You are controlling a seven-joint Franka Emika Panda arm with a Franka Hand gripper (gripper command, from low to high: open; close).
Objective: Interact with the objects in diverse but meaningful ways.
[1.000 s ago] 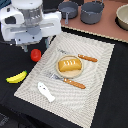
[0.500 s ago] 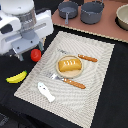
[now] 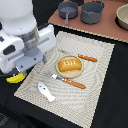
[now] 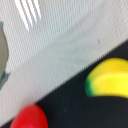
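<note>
Bread loaf (image 3: 69,65) sits on the round plate (image 3: 60,72) at the placemat's (image 3: 95,85) centre, laid like a meal, cutlery at 12 and 6 o'clock. At 9 o'clock the arm's body partly hides the hand, whose fingers are wide apart. Banana (image 3: 16,78) is mostly in sight; the wrist view shows banana and blurred tomato (image 4: 29,118) close below.

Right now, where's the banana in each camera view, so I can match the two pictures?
Exterior view: the yellow banana lies on the dark surface at the exterior view's left edge, just off the woven placemat, partly hidden by the arm.
Wrist view: the banana is close up on the dark surface beside the placemat's edge.
Shared landmark: the placemat edge.
</note>
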